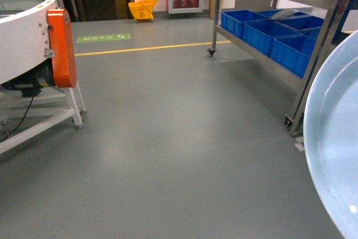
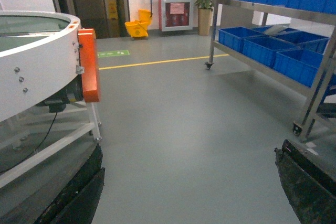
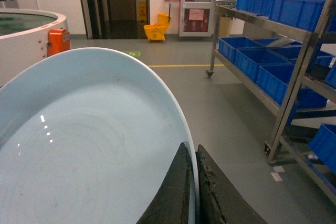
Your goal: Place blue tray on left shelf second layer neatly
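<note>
Blue tray (image 3: pixel 89 140): held aloft over grey floor (image 1: pixel 168 138), rim pinched between jaws of right gripper (image 3: pixel 193 192), one finger inside the rim and one outside; seen in head view as pale arc at right edge. Left gripper (image 2: pixel 189 182): jaws spread wide, holding nothing, dark fingers at both lower corners of its wrist view. Steel rack (image 1: pixel 313 54): on castors, right of scene and well apart from tray; tiers already carrying dark-blue crates (image 1: pixel 268 32). Progress, as judged: pickup done, transport under way; approach to rack, selection of second layer and neat set-down all outstanding. Which rack counts as the left shelf: cannot be told. Writing: green floor marking (image 1: pixel 103 37) and door notices present, too small to read; no brands legible.
</note>
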You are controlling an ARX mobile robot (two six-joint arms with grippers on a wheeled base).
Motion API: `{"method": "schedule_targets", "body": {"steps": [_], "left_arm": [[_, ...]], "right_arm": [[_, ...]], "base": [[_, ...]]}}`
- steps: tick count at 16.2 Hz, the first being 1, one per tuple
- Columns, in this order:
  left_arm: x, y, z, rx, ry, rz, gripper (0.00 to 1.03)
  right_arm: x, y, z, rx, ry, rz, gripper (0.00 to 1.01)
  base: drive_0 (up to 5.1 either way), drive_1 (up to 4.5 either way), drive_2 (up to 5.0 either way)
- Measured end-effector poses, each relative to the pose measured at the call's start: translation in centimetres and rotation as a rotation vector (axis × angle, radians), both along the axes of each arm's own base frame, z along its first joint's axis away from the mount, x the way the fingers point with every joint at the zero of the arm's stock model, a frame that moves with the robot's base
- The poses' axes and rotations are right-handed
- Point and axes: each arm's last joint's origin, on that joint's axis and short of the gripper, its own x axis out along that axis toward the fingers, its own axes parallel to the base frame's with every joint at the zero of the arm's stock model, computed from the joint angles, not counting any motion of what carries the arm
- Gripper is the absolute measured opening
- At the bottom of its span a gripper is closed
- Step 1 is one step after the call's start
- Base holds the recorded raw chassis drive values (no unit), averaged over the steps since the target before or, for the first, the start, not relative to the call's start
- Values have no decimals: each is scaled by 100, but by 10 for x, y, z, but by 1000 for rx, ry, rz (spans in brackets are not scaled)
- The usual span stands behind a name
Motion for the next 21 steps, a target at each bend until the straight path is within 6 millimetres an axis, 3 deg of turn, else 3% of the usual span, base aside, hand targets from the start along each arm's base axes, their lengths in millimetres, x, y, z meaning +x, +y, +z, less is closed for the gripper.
{"method": "schedule_targets", "body": {"steps": [11, 21], "left_arm": [[0, 0, 0, 0, 1, 1, 98], [0, 0, 0, 0, 2, 1, 98]], "right_arm": [[0, 0, 0, 0, -5, 0, 2], [0, 0, 0, -1, -5, 1, 2]], "base": [[5, 438, -428], [-142, -142, -142]]}}
